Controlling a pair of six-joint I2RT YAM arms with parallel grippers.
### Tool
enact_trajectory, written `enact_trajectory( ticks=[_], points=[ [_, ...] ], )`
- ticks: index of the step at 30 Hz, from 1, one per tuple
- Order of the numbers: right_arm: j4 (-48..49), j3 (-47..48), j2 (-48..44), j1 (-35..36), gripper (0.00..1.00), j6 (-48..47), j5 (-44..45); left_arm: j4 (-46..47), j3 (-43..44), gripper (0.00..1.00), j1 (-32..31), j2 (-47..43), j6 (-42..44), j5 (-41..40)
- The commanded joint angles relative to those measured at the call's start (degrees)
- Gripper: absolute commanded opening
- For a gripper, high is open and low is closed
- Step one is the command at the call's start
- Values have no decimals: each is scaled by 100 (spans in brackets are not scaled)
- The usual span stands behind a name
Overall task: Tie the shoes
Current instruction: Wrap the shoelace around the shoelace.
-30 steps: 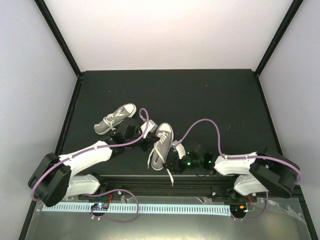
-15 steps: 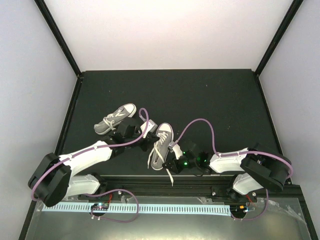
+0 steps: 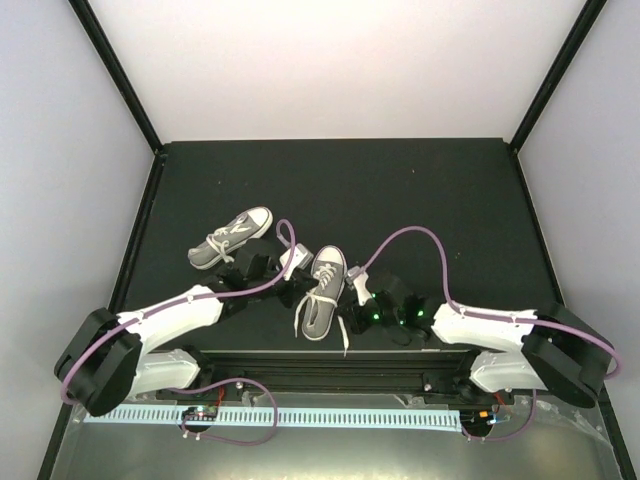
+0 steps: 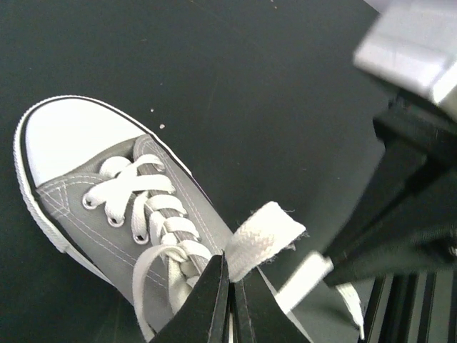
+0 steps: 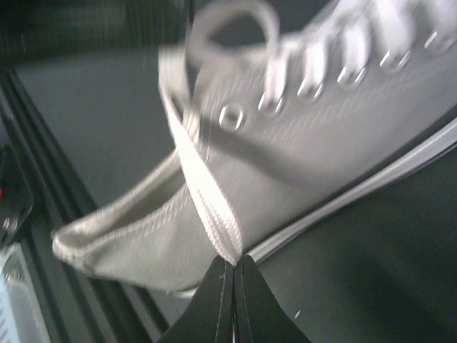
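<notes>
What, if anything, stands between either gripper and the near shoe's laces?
Nothing visible. The left gripper is shut on one lace end and the right gripper on another lace strand of the near shoe.

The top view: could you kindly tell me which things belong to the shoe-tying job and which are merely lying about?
Job: near shoe, its laces pinched by left gripper and right gripper.
Not part of it: far shoe, purple cables, black table.

White-shelled left arm (image 3: 170, 315) and right arm (image 3: 495, 325), black round joints, purple cable (image 3: 415, 235) looped along each, green lights (image 3: 375, 318), probably LEDs, left gripper (image 4: 228, 264) black, tapered
</notes>
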Motion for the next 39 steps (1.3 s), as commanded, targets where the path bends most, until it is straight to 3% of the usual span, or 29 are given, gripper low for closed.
enact_trajectory(
  ticks=[1,7,13,22,28,32,34,39],
  points=[
    [-932,558,-91,-331,2,-344,544,306,-142,2,22,-110,-161,324],
    [-1516,1463,461,-571,2,-715,713,562,-321,2,28,-248,-347,446],
    [-1495,2016,856,-650,2,-866,477,631,-435,2,2,-284,-406,569],
    [-1220,2042,1026,-659,2,-1086,-544,569,-653,2,-126,-296,-619,506],
    [-1117,1986,1114,-651,2,-1071,-664,457,-657,3,-286,-205,-804,505],
    [-1092,1905,1119,-651,2,-1053,-652,365,-690,13,-350,-319,-968,467],
    [-1062,1848,1105,-650,2,-1035,-634,216,-704,27,-350,-514,-1035,398],
    [-1031,1774,1084,-655,2,-1011,-633,-350,-713,49,-342,-1338,-1146,293]
  ],
)
